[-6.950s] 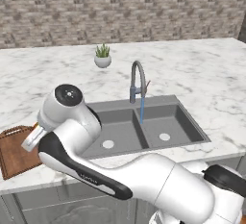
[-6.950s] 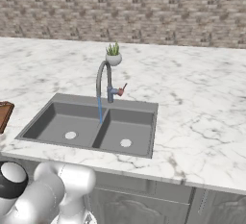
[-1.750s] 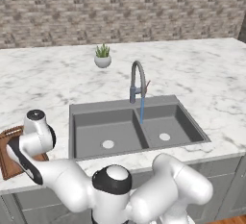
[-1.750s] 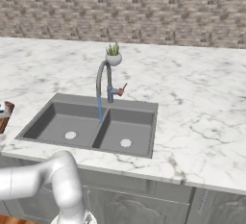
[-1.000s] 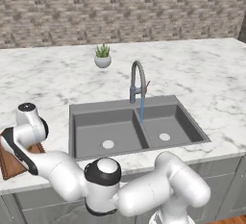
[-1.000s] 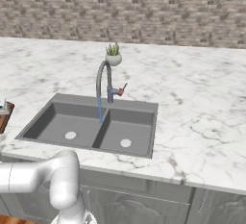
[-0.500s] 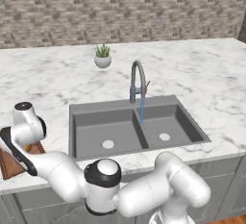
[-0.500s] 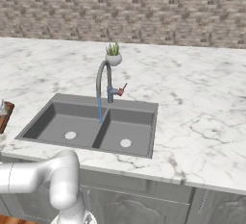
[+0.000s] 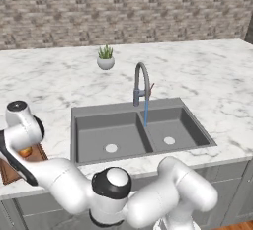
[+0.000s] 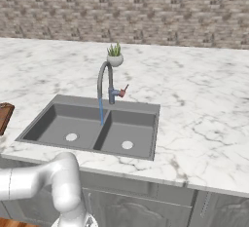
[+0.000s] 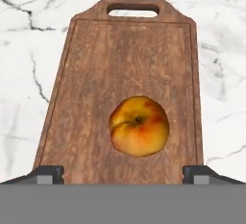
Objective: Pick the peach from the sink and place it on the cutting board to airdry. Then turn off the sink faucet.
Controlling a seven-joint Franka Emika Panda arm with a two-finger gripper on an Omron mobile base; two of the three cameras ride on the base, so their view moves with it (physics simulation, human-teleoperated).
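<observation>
**Peach on the board, water running**

The peach lies on the cutting board, near the middle of its width and toward the end away from the handle loop. Its stem dimple faces the hand camera, and its yellow patch sits above the redder lower half. The gripper hangs above the board with its jaws spread wide: one dark fingertip shows at the board's left edge, the other at its right edge, and the peach sits free between them, touched by neither.

In the left base view the cutting board rests on the marble counter to the left of the sink, with the peach on it just below the arm's white wrist. The right base view catches a corner of the board at its left border, also left of the sink.

The sink faucet stands behind the divider between the two basins. A thin blue stream falls from its spout into the sink. In the right base view the faucet carries a small red-tipped lever on its side. A potted plant stands behind the faucet, near the brick wall.
</observation>
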